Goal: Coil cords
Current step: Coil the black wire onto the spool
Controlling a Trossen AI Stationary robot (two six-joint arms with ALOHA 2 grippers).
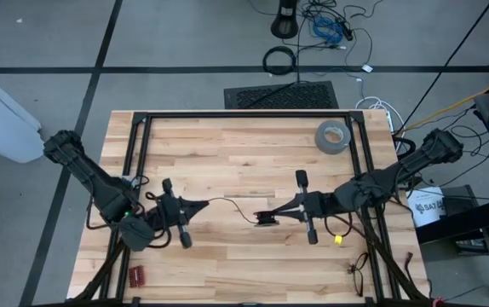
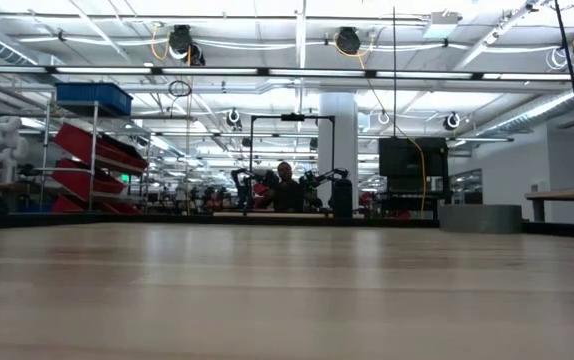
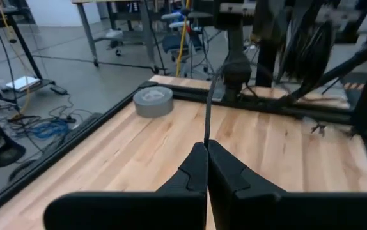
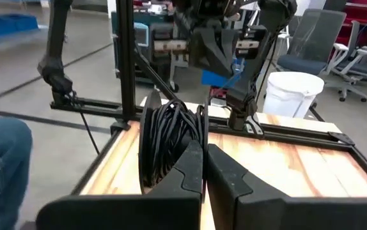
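The cord is a thin black wire, partly wound into a coil (image 4: 165,137) of several loops on a spool. My right gripper (image 4: 204,153), just right of the table's middle (image 1: 273,214), is shut on that spool's rim. A single free strand (image 1: 230,201) runs from the coil leftward to my left gripper (image 1: 204,205), which is shut on it (image 3: 206,148). Both grippers point roughly level at each other, above the table. The low view shows neither gripper nor cord. My left gripper pinches the single free strand (image 3: 207,131) between its two fingertips, level, from the table's left. The strand arches up from the tips and bends over toward the right arm, clear of the table and slack. My right gripper pinches the spool by its rim, coming level from the table's right. The spool stands upright across the fingers and hangs partly below them, clear of the table. The finger hides the exact place of contact.
A grey tape roll (image 1: 333,136) lies at the far right of the table (image 1: 227,149). A small yellow piece (image 1: 339,240) lies near the right arm and a red piece (image 1: 135,275) at the near left. Black frame rails (image 1: 244,115) border the table.
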